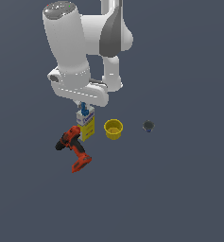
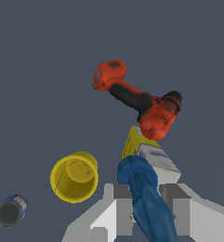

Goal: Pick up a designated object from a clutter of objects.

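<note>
The fingers [image 2: 124, 210] are squeezed tight on the blue piece [image 2: 144, 198], right over the white-and-yellow box [image 2: 153, 158]. It looks best to go straight up slowly, clear of the red drill [image 2: 142, 101].

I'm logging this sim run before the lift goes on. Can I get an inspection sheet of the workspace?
Surface: flat dark grey floor.
Job's things: blue piece between the fingers, over the box; whether it touches the box cannot be told.
Clutter: drill lying beside the box; yellow cup with its opening up; dark round item apart, on the exterior view's right.
Grippers: gripper shut on the blue piece.
Cables: nothing seen.
Surroundings: nothing seen.
</note>
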Robot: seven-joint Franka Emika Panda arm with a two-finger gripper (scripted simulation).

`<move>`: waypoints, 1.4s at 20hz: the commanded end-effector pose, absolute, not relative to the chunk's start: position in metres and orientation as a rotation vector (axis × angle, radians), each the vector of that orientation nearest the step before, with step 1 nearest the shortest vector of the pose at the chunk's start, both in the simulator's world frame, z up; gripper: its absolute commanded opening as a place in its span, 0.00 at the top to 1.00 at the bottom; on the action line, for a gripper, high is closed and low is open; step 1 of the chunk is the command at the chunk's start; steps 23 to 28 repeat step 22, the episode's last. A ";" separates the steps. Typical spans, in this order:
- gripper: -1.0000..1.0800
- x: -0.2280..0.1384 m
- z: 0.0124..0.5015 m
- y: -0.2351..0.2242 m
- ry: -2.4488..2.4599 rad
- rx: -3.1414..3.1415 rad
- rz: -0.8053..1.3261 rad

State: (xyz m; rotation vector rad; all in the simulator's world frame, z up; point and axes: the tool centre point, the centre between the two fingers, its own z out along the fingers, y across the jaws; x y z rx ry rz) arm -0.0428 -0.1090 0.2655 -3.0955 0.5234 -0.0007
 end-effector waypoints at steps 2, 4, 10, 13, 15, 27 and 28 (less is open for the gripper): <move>1.00 -0.057 0.297 -0.122 0.523 -3.095 0.000; 1.00 -0.064 0.314 -0.129 0.523 -3.095 0.000; 1.00 -0.079 0.354 -0.146 0.524 -3.096 0.000; 1.00 -0.084 0.367 -0.151 0.524 -3.097 0.000; 1.00 -0.087 0.374 -0.154 0.524 -3.097 0.000; 1.00 -0.088 0.382 -0.158 0.523 -3.097 0.000; 1.00 -0.088 0.382 -0.158 0.523 -3.097 0.000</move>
